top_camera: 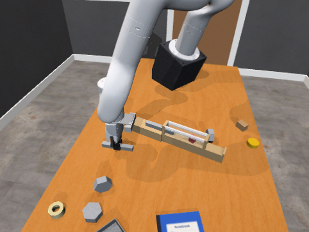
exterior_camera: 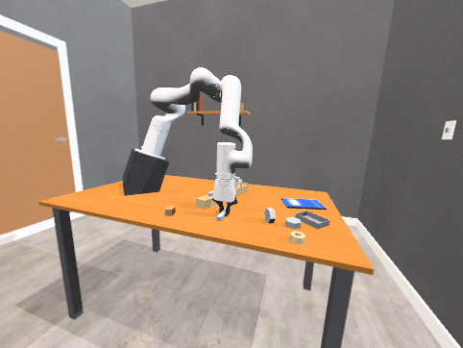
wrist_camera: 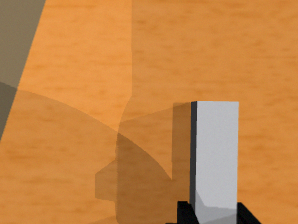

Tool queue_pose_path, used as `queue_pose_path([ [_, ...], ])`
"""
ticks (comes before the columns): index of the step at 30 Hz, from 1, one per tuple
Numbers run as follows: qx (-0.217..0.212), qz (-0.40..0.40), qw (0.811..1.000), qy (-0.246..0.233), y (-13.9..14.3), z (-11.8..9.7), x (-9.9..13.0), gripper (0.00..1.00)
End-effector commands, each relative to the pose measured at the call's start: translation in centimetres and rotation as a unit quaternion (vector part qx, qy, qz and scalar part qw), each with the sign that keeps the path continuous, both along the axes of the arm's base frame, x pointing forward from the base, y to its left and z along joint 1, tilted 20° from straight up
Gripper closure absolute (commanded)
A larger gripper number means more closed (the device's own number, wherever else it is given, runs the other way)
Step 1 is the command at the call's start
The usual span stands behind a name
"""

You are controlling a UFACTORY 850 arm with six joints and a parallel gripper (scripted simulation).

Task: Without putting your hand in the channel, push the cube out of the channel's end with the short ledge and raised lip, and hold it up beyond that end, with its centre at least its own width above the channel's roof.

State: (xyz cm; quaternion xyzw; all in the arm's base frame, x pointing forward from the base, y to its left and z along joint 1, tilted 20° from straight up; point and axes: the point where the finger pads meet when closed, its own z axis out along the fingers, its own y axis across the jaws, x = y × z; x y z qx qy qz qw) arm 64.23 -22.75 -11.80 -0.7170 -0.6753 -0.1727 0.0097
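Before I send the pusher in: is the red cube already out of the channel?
No, in the top view the red cube sits inside the wooden channel, under its roof rails, while the gripper grips the grey bar.

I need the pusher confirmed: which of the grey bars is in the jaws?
The grey bar lying on the table in front of the channel's left end; the gripper is shut on its middle. The others sit on the channel.
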Motion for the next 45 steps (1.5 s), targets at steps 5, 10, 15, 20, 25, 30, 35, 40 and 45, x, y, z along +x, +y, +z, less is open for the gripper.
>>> queue_pose_path([
  [5, 0.000, 0.000, 1.000, -0.001, -0.1, 0.1, 0.1, 1.00],
  [10, 0.000, 0.000, 1.000, -0.001, -0.1, 0.1, 0.1, 1.00],
  [15, 0.000, 0.000, 1.000, -0.001, -0.6, 2.3, -0.5, 1.00],
  [20, 0.000, 0.000, 1.000, -0.001, -2.0, 7.6, -1.8, 1.00],
  [25, 0.000, 0.000, 1.000, -0.001, -2.8, 10.5, -2.5, 1.00],
  [30, 0.000, 0.000, 1.000, -0.001, -2.9, 10.9, -2.6, 1.00],
  [35, 0.000, 0.000, 1.000, -0.001, -2.9, 10.9, -2.6, 1.00],
  [40, 0.001, -0.003, 1.000, -0.001, -2.8, 10.9, -2.9, 1.00],
  [45, 0.015, -0.034, 0.999, 0.002, -1.9, 10.2, -5.8, 1.00],
])
